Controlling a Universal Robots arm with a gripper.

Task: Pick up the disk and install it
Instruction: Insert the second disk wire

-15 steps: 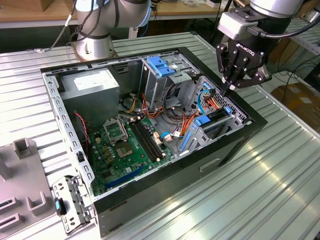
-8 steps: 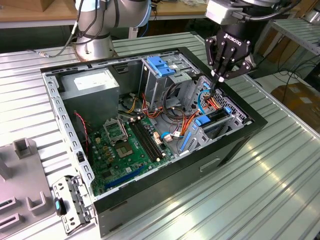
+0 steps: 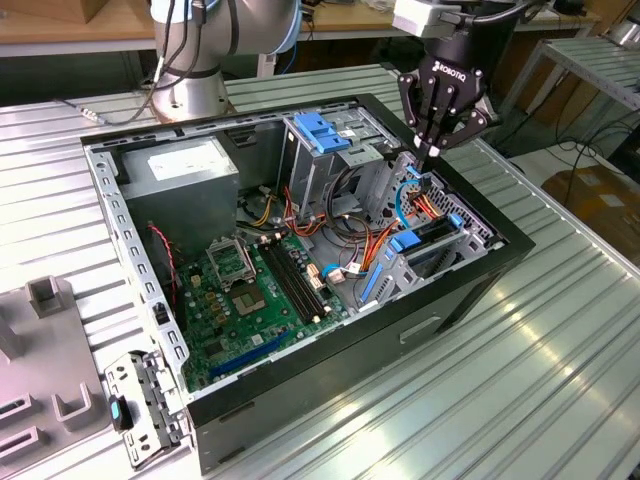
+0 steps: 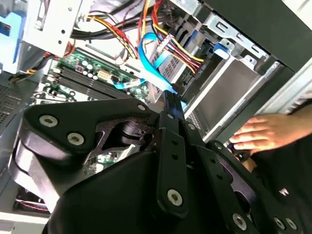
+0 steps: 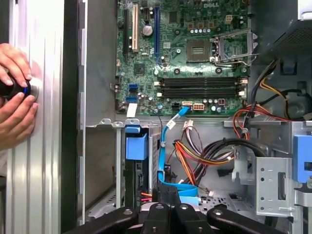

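Step in hand, by my read: you are working the install end, not the pickup. The black multi-finger gripper (image 3: 433, 152) is hanging over the drive cage at the upper right of the exterior view, inside the open black metal computer case (image 3: 500, 255). Its fingertips are drawn together to a point. They are sitting right at the thin blue flat cable (image 3: 400, 205), but you cannot tell whether they are pinching it or just touching it. They are not holding the disk.

The flat dark rectangular disk with bright blue plastic rails (image 3: 428, 234) is standing on edge in the cage slot at centre right of the exterior view, below the gripper and apart from it. In the first wrist view its blue end tab (image 5: 136, 145) is showing at lower centre-left, with the dark body running down under it. It looks slotted in, with the rails inside the metal walls. You cannot tell whether it is fully seated.

Any further move is calling for care around the orange and yellow wire bundle (image 5: 204, 151) crowding the cage, and for a straight push along the rails.

A person's hand (image 5: 14, 92) is resting on a dark round knob at the left edge of the first wrist view, outside the case.
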